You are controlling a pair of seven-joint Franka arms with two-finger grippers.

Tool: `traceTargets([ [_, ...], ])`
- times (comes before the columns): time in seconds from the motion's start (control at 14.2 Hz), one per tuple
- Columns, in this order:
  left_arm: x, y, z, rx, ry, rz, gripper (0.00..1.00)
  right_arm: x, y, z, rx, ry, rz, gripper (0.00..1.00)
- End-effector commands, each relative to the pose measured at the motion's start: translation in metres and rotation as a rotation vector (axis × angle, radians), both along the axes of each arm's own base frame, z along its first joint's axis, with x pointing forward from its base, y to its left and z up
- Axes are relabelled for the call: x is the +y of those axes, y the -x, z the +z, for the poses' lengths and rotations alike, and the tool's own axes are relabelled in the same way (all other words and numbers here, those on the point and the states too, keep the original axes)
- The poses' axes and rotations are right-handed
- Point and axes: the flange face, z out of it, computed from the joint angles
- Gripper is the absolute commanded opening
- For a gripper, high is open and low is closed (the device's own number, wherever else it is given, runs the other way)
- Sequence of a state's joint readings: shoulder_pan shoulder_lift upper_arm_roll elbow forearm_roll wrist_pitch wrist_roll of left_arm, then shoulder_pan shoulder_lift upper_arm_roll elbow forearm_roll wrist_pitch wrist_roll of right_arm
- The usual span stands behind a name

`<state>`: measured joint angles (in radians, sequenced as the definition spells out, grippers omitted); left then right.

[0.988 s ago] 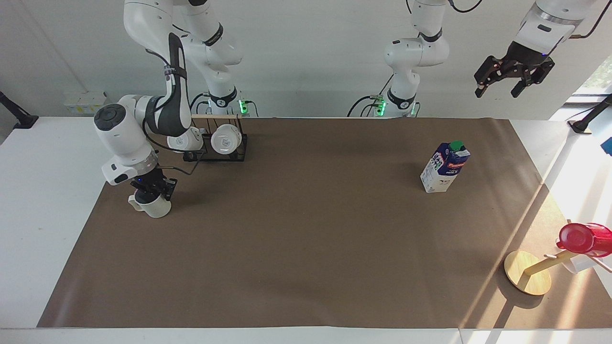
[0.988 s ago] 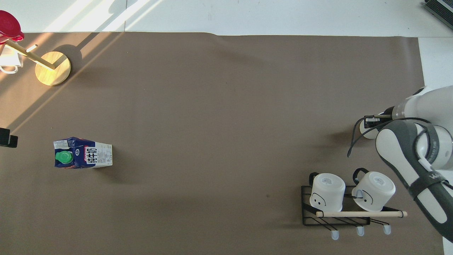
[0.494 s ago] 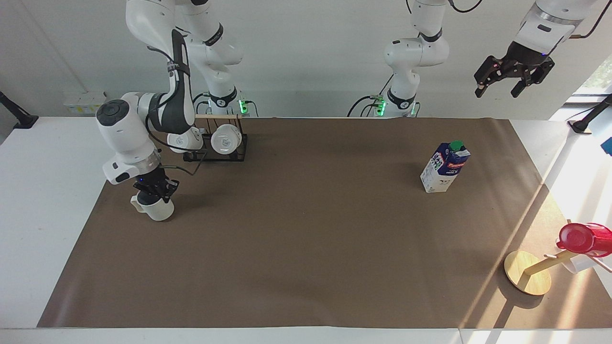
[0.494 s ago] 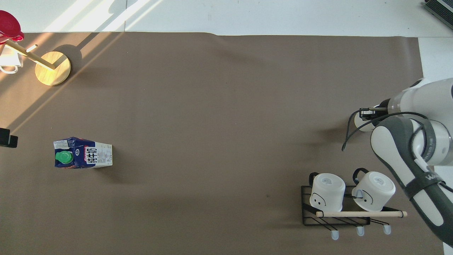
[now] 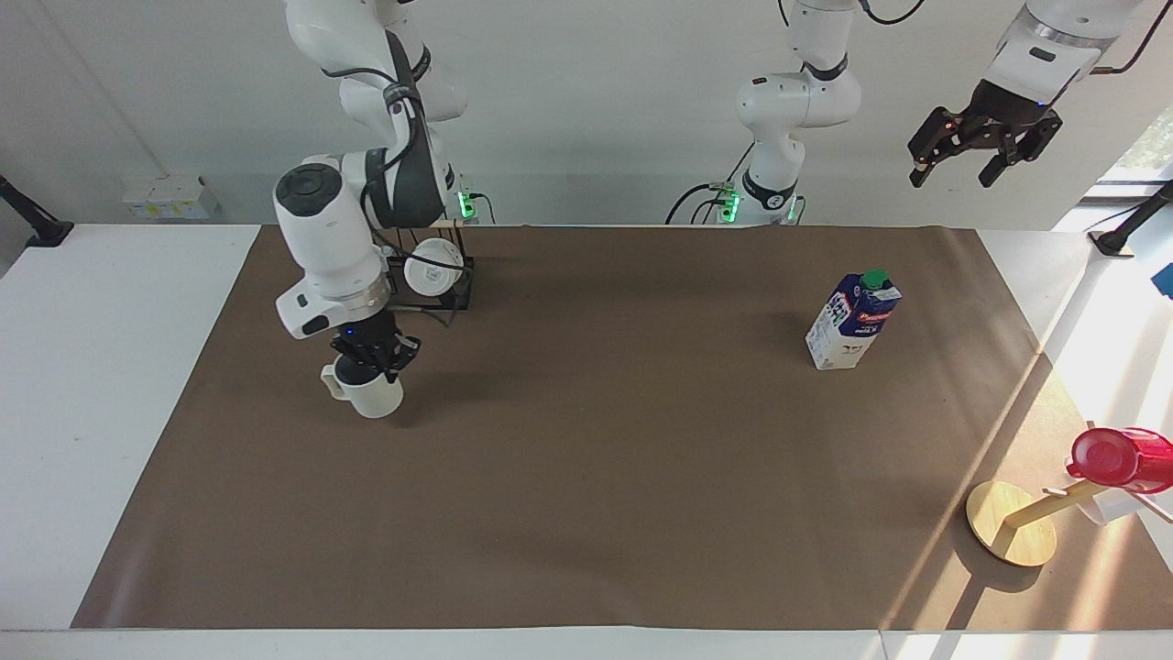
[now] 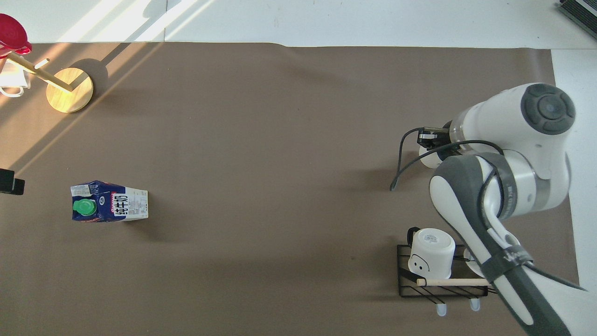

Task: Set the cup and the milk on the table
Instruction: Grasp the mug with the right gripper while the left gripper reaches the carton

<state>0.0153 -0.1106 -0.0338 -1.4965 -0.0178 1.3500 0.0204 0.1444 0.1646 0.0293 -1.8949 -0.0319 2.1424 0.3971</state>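
Right end effector (image 5: 374, 359) clamped on cream mug (image 5: 371, 396) rim, over the desk's (image 5: 586, 477) brown sheet near the mug rack (image 6: 440, 273); overhead view hides most of the mug. Milk carton (image 5: 852, 321) upright toward left arm's end. Left end effector (image 5: 985, 151) waits raised, fingers spread.

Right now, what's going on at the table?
The right gripper is shut on the rim of the cup, carrying it over the brown sheet near the mug rack. The milk stands upright on the sheet toward the left arm's end. The left gripper waits open, raised above that end, holding nothing.
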Motion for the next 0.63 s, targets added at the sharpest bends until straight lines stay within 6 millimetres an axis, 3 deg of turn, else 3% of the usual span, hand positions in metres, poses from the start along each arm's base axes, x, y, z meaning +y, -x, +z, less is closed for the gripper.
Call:
traceTargets([
  [0.0,-0.005,0.006,0.001,0.007,-0.016,-0.007,1.00,0.043,0.007,0.005,0.004,-0.017,-0.057,0.00],
  [0.21,-0.007,0.014,-0.017,0.008,-0.018,-0.004,1.00,0.114,0.022,0.023,-0.020,-0.042,-0.078,0.00],
  [0.42,-0.004,0.017,-0.069,-0.009,-0.018,-0.009,1.00,0.157,0.037,0.034,-0.016,-0.050,-0.087,0.00],
  [0.49,-0.004,0.015,-0.091,-0.016,-0.018,-0.011,1.00,0.167,0.042,0.034,-0.013,-0.046,-0.087,0.00],
  [0.56,-0.002,0.011,-0.112,-0.028,-0.018,-0.009,1.00,0.191,0.051,0.026,-0.004,-0.044,-0.085,0.00],
])
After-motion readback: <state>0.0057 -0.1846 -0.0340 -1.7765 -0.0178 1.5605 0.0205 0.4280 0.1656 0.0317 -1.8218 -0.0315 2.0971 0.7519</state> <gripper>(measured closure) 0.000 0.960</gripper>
